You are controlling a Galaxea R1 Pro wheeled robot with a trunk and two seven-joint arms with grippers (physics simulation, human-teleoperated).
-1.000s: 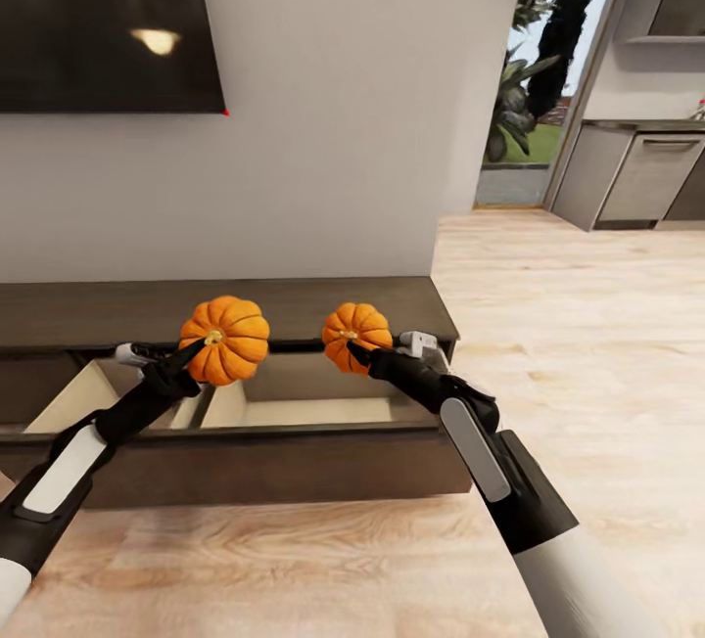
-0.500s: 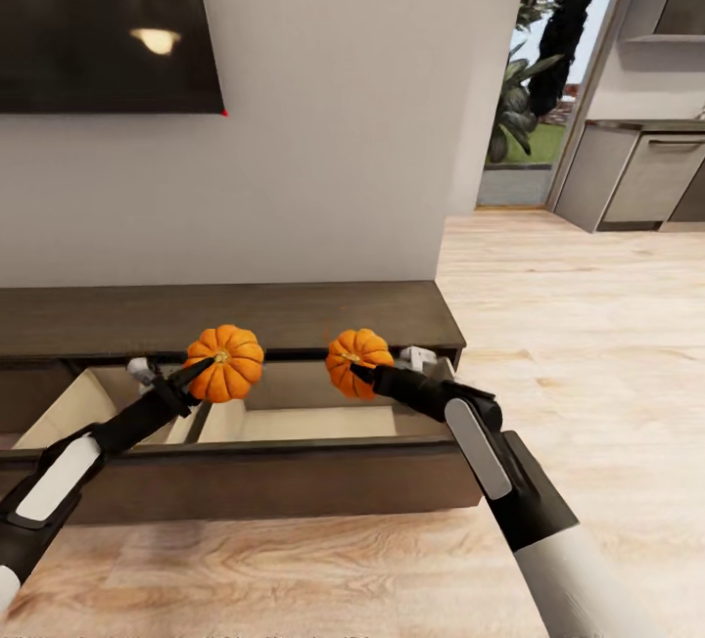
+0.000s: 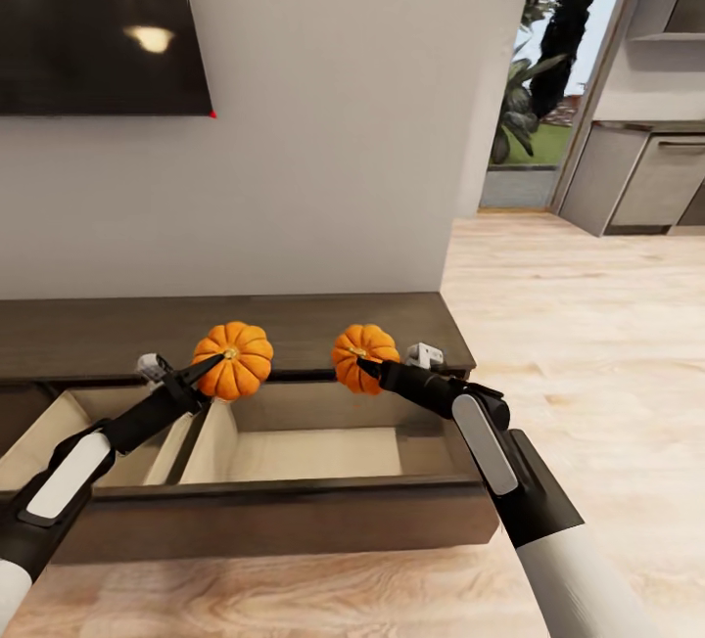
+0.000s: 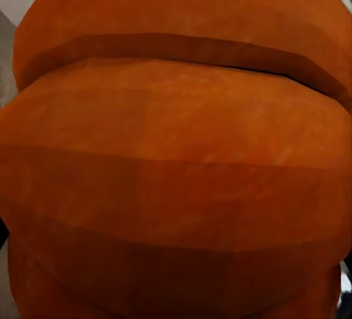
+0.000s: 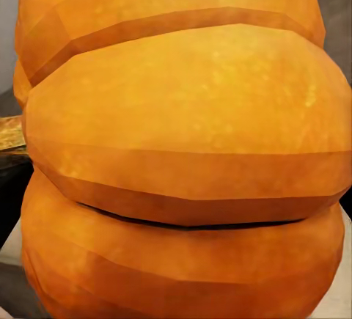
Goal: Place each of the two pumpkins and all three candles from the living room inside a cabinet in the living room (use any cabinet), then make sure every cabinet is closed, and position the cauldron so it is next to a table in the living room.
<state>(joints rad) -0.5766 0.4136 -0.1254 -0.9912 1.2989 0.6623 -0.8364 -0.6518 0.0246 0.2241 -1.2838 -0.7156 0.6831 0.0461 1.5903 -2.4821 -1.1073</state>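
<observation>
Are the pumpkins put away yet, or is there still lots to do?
Not yet. The cabinet drawer is already open. Each end effector holds a pumpkin above it: the left end effector has the left pumpkin, the right end effector has the right pumpkin. Dropping them in, the candles, closing up and the cauldron are all left.

Two small orange ribbed pumpkins (image 3: 235, 372) (image 3: 364, 356), side by side, hang above the back edge of the long dark-brown wooden cabinet's (image 3: 294, 325) open drawer (image 3: 294, 511), below the wall-mounted black screen (image 3: 98, 22).
</observation>
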